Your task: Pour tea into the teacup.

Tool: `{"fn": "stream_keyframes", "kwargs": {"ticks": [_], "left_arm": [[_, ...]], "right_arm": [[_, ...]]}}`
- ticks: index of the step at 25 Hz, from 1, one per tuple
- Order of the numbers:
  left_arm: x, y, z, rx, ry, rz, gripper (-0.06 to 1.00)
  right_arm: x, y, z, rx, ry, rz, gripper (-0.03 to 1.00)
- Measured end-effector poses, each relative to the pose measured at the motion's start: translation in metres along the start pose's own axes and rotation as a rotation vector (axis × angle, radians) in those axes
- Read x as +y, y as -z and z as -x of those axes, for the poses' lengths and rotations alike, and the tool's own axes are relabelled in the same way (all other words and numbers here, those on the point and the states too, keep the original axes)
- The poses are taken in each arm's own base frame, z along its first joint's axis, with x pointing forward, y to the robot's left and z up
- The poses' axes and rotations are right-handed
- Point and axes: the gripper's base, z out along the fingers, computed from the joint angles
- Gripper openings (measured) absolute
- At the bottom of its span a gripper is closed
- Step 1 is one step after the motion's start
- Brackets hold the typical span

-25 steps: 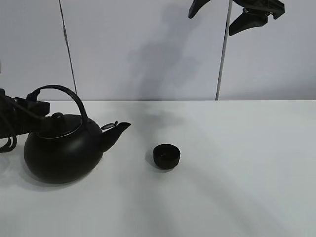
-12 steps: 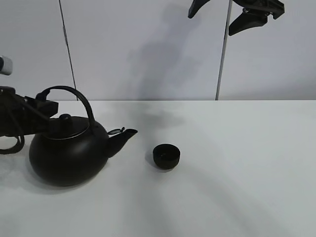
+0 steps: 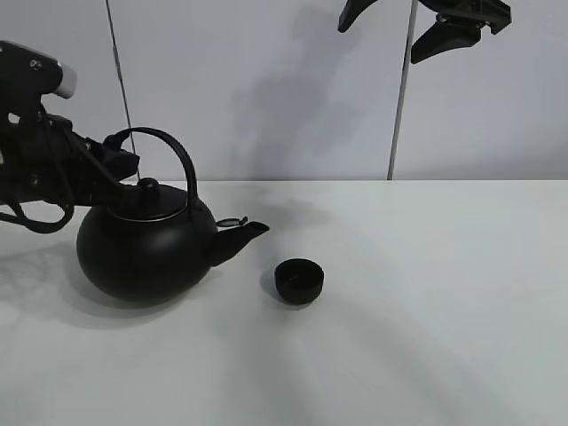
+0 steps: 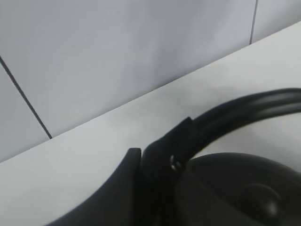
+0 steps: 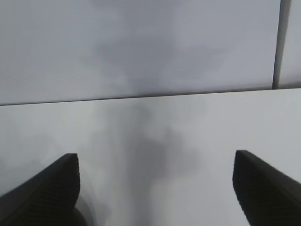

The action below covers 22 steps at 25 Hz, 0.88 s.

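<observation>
Teacup [image 3: 299, 280] stood upright mid-table, near the kettle [image 3: 146, 253] spout, not touching. Left gripper [image 3: 122, 162] was clamped on the arched handle; kettle judged heavy and rigid, cup light, easily knocked. Right gripper [image 3: 377, 44] hung high, jaws apart, empty.

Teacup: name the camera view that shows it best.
The exterior high view: the teacup sits whole and unblocked on the table, beside the kettle. The left wrist view shows only kettle parts; the right wrist view shows no recognisable cup.

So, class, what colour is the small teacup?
The teacup is black, clearest in the exterior high view.
</observation>
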Motion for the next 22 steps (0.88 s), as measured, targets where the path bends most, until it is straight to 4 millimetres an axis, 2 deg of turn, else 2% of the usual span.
{"fn": "stream_keyframes", "kwargs": {"ticks": [14, 22], "left_arm": [[0.0, -0.022, 0.017, 0.059, -0.059, -0.032, 0.1], [-0.01, -0.039, 0.016, 0.078, -0.058, -0.055, 0.1]], "right_arm": [[0.0, 0.0, 0.0, 0.0, 0.0, 0.0, 0.61], [0.0, 0.0, 0.0, -0.004, 0.0, 0.0, 0.61]]}}
